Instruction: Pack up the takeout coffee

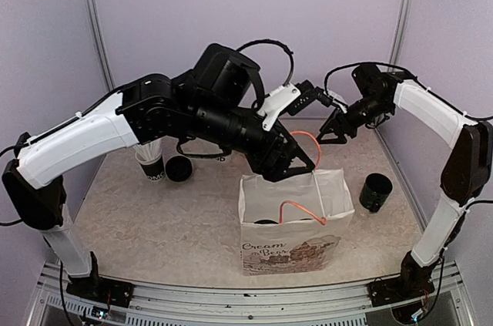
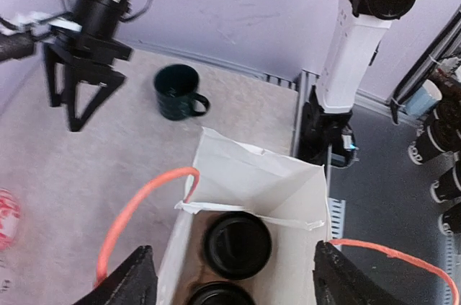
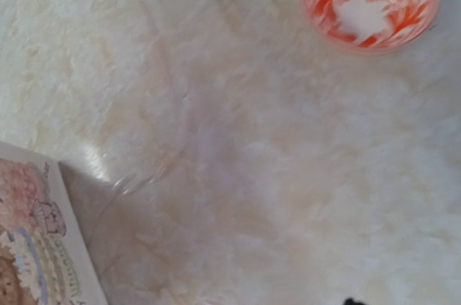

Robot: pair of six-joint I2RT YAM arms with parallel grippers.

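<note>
The takeout coffee stands inside a white paper bag (image 2: 245,175) with orange handles. Two round black lids show there, one in the bag's middle (image 2: 237,244) and one at the near edge (image 2: 220,295). The bag walls hide the cups' white bodies. My left gripper (image 2: 234,280) hangs open right over the bag's mouth, its fingers apart on either side of the lids and holding nothing. In the top view the bag (image 1: 296,245) sits mid-table with my left gripper (image 1: 291,168) above it. My right gripper (image 1: 330,138) hovers open behind the bag, empty.
A dark green mug (image 1: 375,192) stands right of the bag. At the left are a black pot (image 1: 179,168) and a cup of straws (image 1: 152,164). A red-and-white patterned round thing (image 3: 369,1) lies on the table under the right wrist.
</note>
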